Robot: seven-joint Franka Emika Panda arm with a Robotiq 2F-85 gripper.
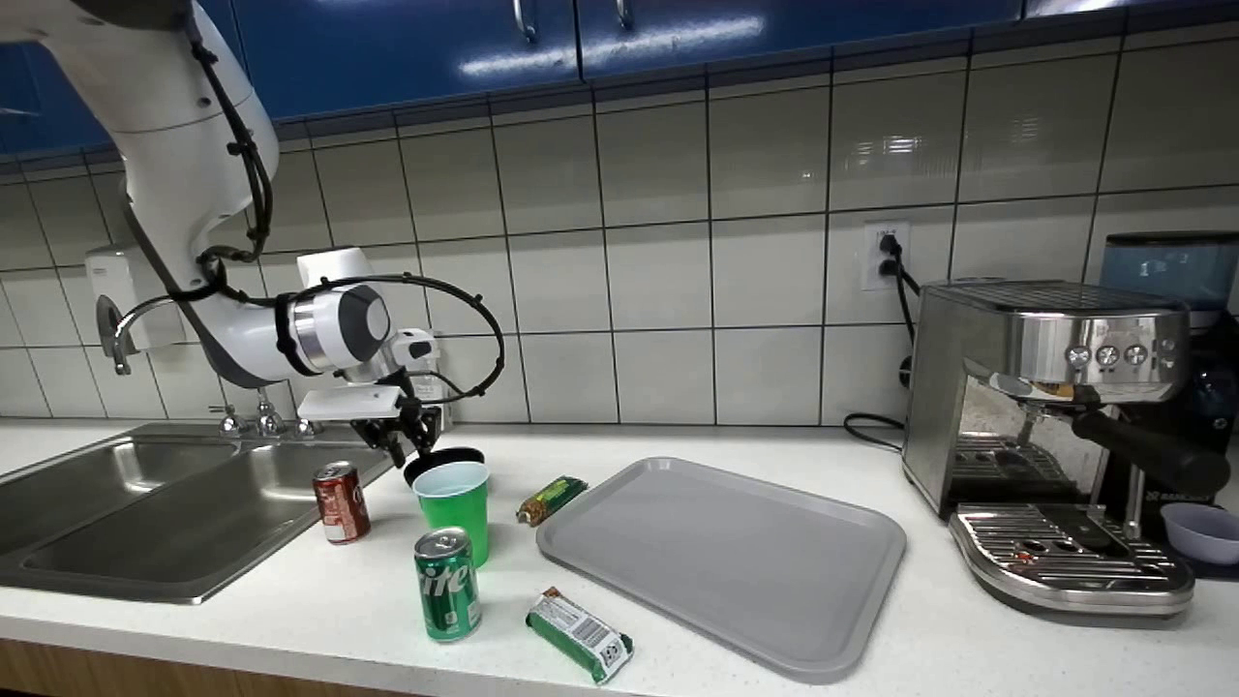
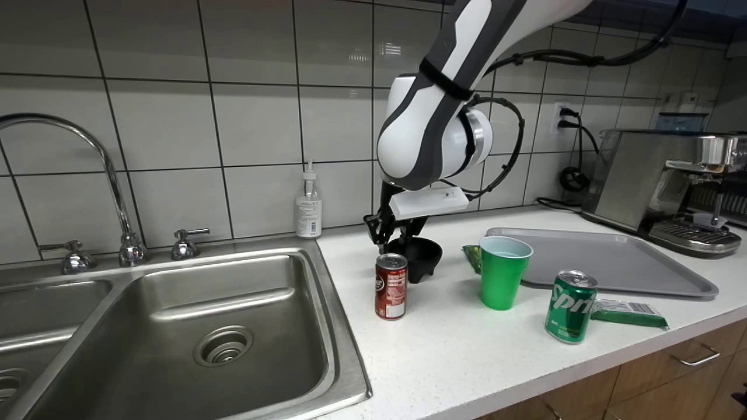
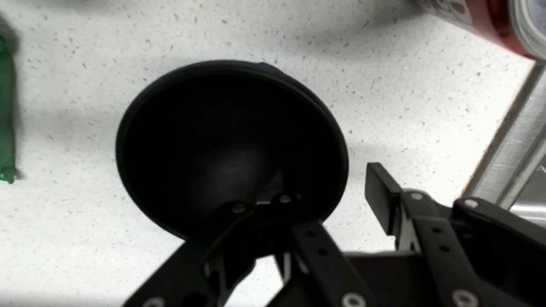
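At the black bowl (image 3: 192,128), the end effector (image 3: 341,198), jaws apart, 1 over the mouth, 1 outside

The bent arm (image 1: 184,126) points its tool (image 3: 335,194) down, 2 fingers (image 3: 383,200) parted.

Steel espresso machine (image 1: 1036,445), double sink (image 2: 175,332), soap bottle (image 2: 309,211), blue cabinets (image 1: 678,58)
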